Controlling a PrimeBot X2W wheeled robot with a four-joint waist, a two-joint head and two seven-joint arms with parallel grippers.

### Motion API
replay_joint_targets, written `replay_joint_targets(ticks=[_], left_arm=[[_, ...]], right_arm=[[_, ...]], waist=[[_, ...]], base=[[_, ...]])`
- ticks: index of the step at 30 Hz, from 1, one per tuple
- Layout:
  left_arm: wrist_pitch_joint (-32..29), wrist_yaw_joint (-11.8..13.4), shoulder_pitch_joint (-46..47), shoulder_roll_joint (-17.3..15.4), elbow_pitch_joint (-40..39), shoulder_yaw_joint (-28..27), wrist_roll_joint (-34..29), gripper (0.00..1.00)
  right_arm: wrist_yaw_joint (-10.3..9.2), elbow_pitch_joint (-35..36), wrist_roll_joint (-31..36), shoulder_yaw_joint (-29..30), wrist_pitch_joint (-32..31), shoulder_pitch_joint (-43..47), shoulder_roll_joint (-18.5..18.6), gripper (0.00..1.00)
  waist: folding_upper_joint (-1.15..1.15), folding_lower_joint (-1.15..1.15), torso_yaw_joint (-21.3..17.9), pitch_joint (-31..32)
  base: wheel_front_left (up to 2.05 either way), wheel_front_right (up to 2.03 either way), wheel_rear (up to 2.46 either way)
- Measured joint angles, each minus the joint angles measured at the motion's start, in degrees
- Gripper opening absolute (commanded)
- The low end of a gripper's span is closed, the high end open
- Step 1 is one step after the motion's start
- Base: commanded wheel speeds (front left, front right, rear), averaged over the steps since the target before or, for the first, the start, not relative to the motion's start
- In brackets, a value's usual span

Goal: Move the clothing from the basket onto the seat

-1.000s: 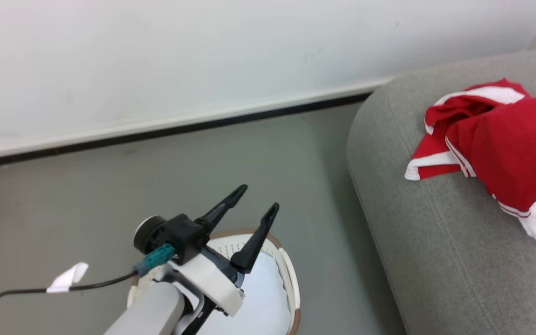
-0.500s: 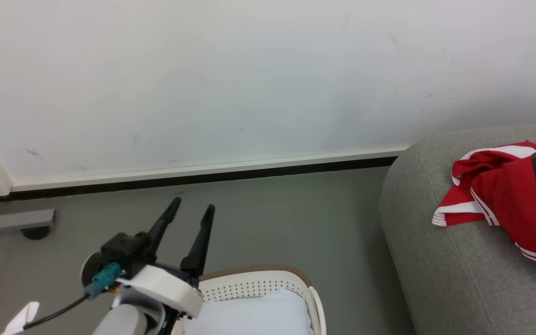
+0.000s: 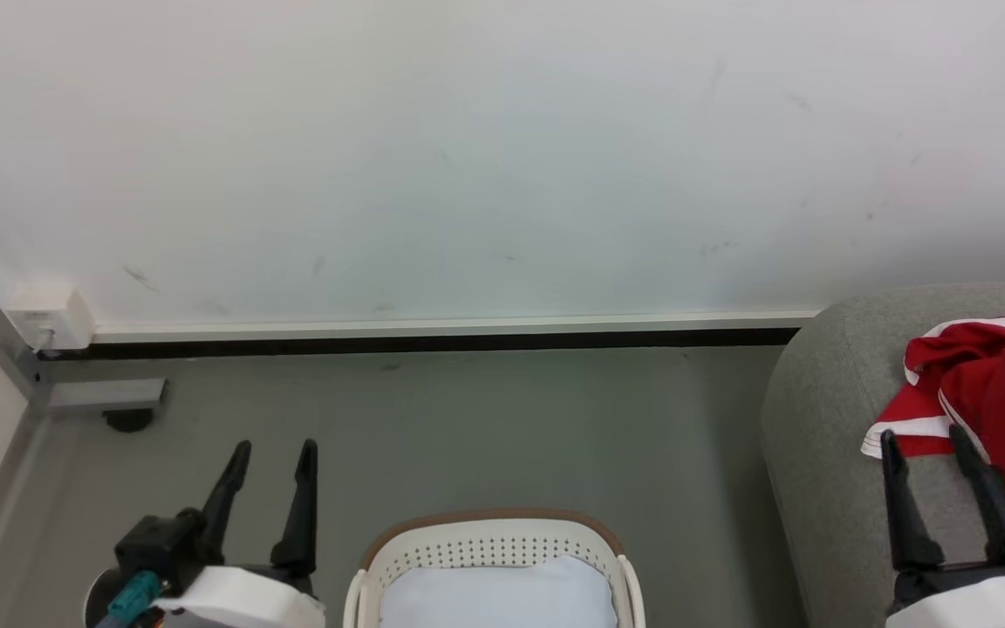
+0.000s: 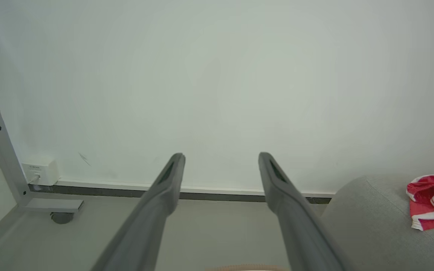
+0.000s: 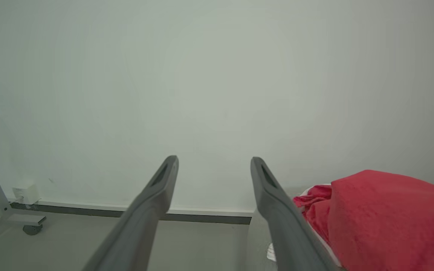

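Note:
The red clothing (image 3: pixel 1000 384) with white stripes lies heaped on the grey seat (image 3: pixel 825 436) at the right; it also shows in the left wrist view (image 4: pixel 433 199) and close by in the right wrist view (image 5: pixel 386 214). The cream basket (image 3: pixel 494 549) with its brown rim stands on the floor at bottom centre, with a pale lining inside and no red cloth showing. My left gripper (image 3: pixel 273 452) is open to the basket's left. My right gripper (image 3: pixel 926 436) is open over the seat's front, just beside the clothing. Nothing is between either pair of fingers.
A white wall with a dark baseboard (image 3: pixel 433 340) runs across the back. A grey metal frame leg with a caster (image 3: pixel 105 401) and a white wall box (image 3: pixel 49 318) stand at the left corner. Grey floor (image 3: pixel 502 427) lies between basket and wall.
The head camera has swung left and up, shifting the seat toward the right edge. My left gripper has drawn back off the basket to its left. My right gripper has come into view.

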State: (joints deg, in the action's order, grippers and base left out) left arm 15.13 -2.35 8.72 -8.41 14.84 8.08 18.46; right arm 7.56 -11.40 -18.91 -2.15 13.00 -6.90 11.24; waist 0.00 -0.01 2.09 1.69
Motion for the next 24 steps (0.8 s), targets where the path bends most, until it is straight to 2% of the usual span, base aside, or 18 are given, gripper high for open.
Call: replay_joint_targets(ticks=[3,10,15,24], left_arm=[[0.0,-0.1,-1.4,0.1,0.4,-1.2,-3.5,1.0],[0.0,-1.4,-4.0,2.7,3.2,-4.7,-5.5,1.0],[0.0,-2.9,-4.5,3.8,4.0,-6.5,-6.8,1.0],[0.0,-4.1,-4.5,4.7,3.3,-8.5,-8.9,1.0]], right_arm=[[0.0,-1.5,0.9,0.0,1.0,1.7,-2.7,1.0],[0.0,-2.6,2.1,-1.5,2.0,3.6,-6.0,1.0],[0.0,-2.4,3.1,-2.9,2.0,4.6,-7.1,1.0],[0.0,-2.0,3.7,-2.7,2.0,4.9,-7.7,1.0]], waist=[[0.0,0.0,0.4,-0.1],[0.0,0.0,0.4,-0.5],[0.0,0.0,0.0,-0.9],[0.0,0.01,-0.3,-1.1]], base=[[0.0,0.0,0.0],[0.0,0.0,0.0],[0.0,0.0,0.0],[0.0,0.0,0.0]])
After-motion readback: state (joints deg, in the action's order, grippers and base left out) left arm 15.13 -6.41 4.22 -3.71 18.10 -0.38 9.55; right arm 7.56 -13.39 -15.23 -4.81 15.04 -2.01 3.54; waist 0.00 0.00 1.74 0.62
